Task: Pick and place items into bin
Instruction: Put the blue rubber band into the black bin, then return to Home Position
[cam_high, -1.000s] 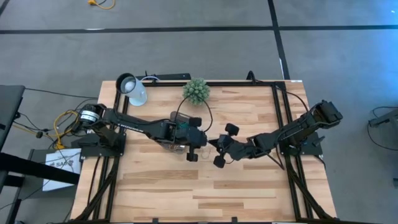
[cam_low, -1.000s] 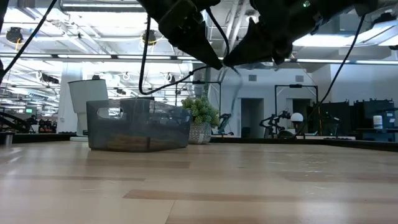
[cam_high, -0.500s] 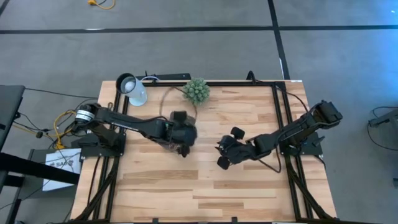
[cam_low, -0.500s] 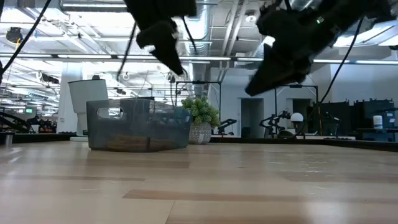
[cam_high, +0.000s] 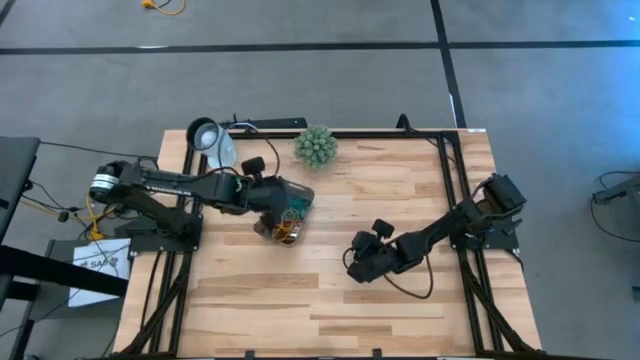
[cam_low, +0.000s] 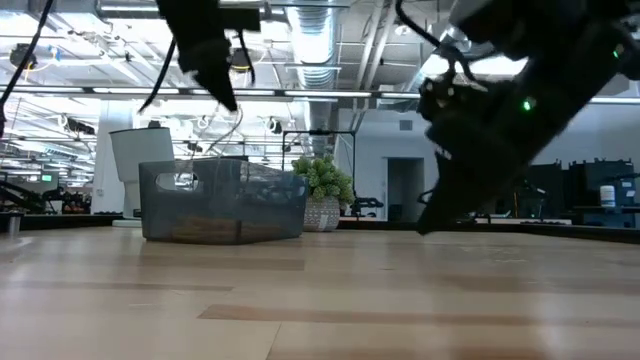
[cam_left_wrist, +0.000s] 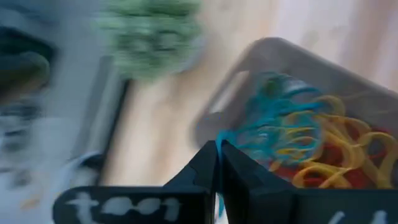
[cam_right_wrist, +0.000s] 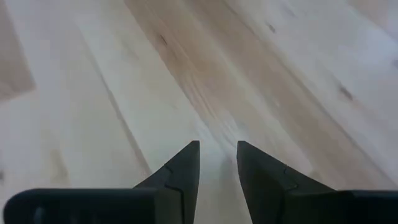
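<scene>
- Above the left half of the wooden table (cam_high: 330, 300), the left gripper (cam_left_wrist: 217, 152) hangs over the far-left part of the small dark smoky translucent plastic bin (cam_high: 287, 213), its two dark fingers pressed together.
- A thin teal strand shows between those closed fingertips in the left wrist view; whether it is pinched or merely behind them, I cannot tell.
- Just beyond the fingertips, the bin holds a heap of thin floppy rubber-band loops (cam_left_wrist: 311, 146): teal on the side nearest the gripper, then yellow, orange and red.
- In the high view the same loops show as a patch of orange, yellow and teal inside the bin, which sits on the table left of centre.
- In the low view the bin (cam_low: 222, 203) stands flat on the wood, with the left arm's dark fingers (cam_low: 215, 75) above its middle.
- The spiky green plant ball (cam_high: 315, 146) stands near the table's far edge, a little beyond the bin, apart from it.
- The white round lamp head (cam_high: 212, 140) is at the far-left corner.
- The right gripper (cam_right_wrist: 217, 158) is over bare wood right of centre, well apart from the bin, its fingers parted with nothing between them.
</scene>
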